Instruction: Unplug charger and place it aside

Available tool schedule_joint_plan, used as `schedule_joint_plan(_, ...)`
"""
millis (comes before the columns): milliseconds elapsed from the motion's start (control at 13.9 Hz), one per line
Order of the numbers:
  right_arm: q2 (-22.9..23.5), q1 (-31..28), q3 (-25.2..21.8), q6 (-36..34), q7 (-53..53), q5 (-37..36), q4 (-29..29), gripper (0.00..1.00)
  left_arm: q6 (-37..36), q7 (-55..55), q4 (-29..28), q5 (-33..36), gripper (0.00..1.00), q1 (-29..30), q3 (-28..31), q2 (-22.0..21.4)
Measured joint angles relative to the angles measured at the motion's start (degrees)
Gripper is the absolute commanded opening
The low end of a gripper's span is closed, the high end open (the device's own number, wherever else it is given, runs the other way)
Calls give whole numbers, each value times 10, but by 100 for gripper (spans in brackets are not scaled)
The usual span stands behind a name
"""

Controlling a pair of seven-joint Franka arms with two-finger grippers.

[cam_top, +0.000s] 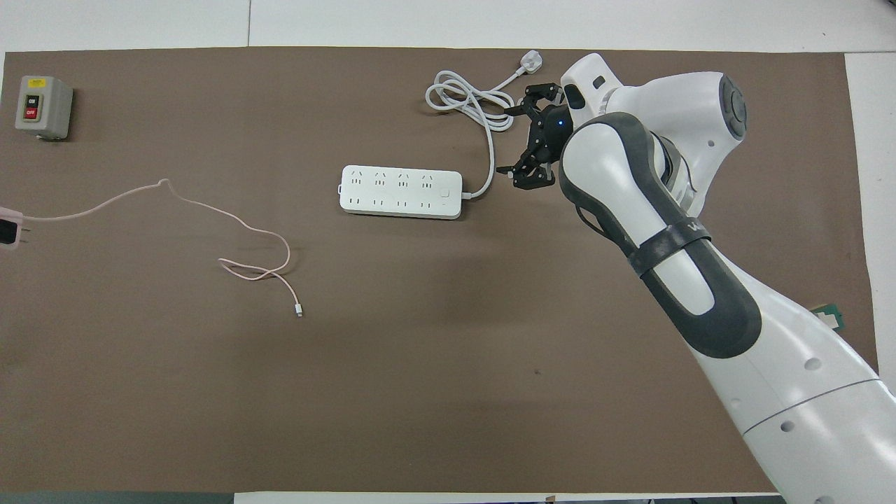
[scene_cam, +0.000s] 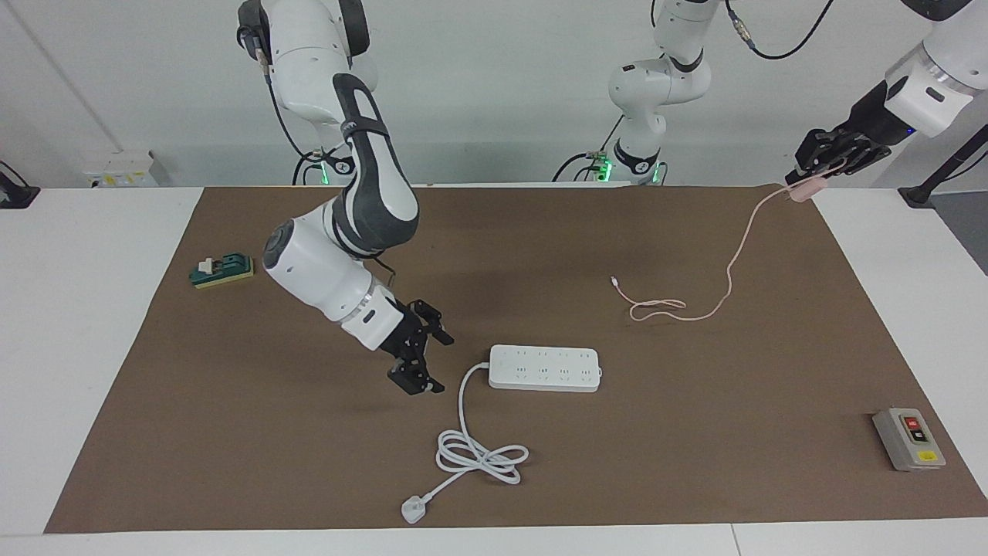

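Observation:
The pale pink charger is held up in my left gripper, which is shut on it over the mat's corner at the left arm's end. Its thin pink cable hangs down and loops on the mat. In the overhead view the charger shows at the frame's edge with the cable trailing off. The white power strip lies mid-mat with nothing plugged in. My right gripper is open and empty, low beside the strip's cord end.
The strip's thick white cord coils to a white plug farther from the robots. A grey switch box sits toward the left arm's end. A small green block lies toward the right arm's end.

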Motion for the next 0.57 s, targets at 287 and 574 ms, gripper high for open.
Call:
schedule_joint_plan(287, -63, 3, -34, -62, 4, -49, -39, 100, 15, 24, -18, -26, 0, 6, 0, 0)
schedule_joint_plan(574, -105, -6, -53, -132, 65, -125, -45, 100, 30, 65, -47, -77, 0, 26, 0, -1)
